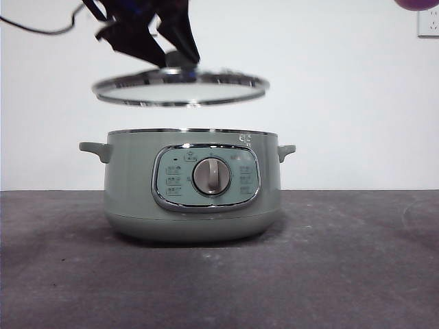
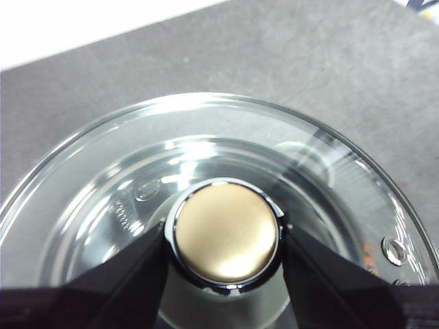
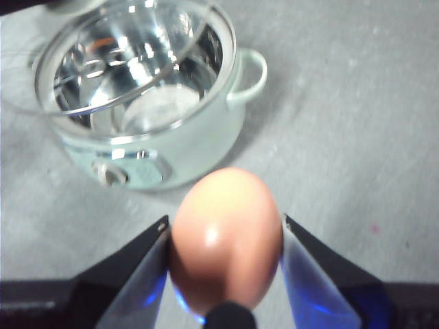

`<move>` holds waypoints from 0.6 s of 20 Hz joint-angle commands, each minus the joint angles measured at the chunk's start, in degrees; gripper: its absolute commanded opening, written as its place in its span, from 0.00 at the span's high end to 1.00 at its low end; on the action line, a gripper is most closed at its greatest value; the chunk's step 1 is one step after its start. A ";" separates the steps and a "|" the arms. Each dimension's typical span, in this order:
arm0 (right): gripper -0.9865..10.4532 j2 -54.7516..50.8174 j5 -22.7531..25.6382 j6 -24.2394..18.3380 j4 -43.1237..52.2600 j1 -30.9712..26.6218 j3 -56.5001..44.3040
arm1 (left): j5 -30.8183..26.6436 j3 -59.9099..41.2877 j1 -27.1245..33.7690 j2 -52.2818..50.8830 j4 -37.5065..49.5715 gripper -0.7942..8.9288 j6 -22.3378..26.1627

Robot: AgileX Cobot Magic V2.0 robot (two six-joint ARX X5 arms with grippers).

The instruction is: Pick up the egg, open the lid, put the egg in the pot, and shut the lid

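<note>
Below our right gripper (image 3: 226, 240), pinching the egg (image 3: 226, 236), the pot (image 3: 147, 96) lies open under the lid (image 1: 180, 87) our left gripper (image 2: 225, 236) clamps; releasing now, we risk cracking it.

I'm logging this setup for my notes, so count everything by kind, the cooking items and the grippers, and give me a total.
Pot: 1, sage-green, open on the table.
Lid: 1, glass, held above the pot by its knob.
Egg: 1, brown-orange, held in the air.
Grippers: 2, left gripper on the lid's knob, right gripper on the egg.
Total: 5
</note>
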 commanded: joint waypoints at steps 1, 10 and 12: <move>0.92 1.66 -1.07 0.37 3.32 0.13 -0.07 | 0.07 1.33 0.13 -5.09 -0.70 0.93 0.22; 0.93 19.80 -6.05 1.42 16.96 4.74 4.09 | -4.44 1.33 0.39 -26.56 -19.69 0.93 1.88; 0.93 26.25 -5.95 1.40 18.18 7.23 8.61 | -4.52 1.33 0.39 -30.36 -23.34 0.93 1.86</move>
